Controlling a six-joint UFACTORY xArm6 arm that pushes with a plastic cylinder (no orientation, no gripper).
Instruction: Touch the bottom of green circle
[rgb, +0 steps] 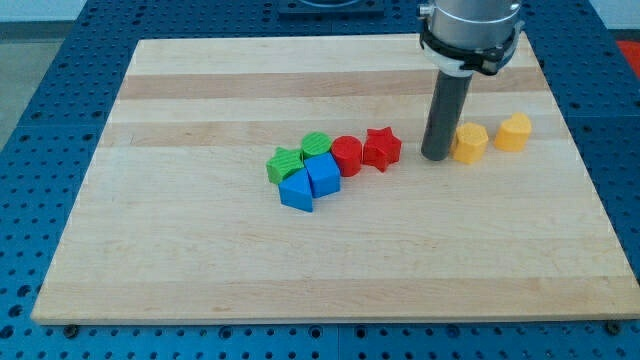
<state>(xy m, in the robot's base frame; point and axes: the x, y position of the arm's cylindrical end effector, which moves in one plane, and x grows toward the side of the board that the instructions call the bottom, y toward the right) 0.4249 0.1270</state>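
The green circle (316, 144) lies near the board's middle, in a tight cluster. A green star (284, 164) is at its lower left, a blue block (323, 175) touches its bottom side, and a blue triangle (297, 191) lies lower left of that. A red circle (347, 155) and a red star (381, 148) continue the row to the right. My tip (436, 156) rests on the board to the right of the red star, far right of the green circle, and just left of a yellow hexagon (469, 143).
A second yellow block (513, 132) lies right of the yellow hexagon. The wooden board (200, 260) sits on a blue perforated table (40, 120). The arm's body (470, 35) hangs over the board's upper right.
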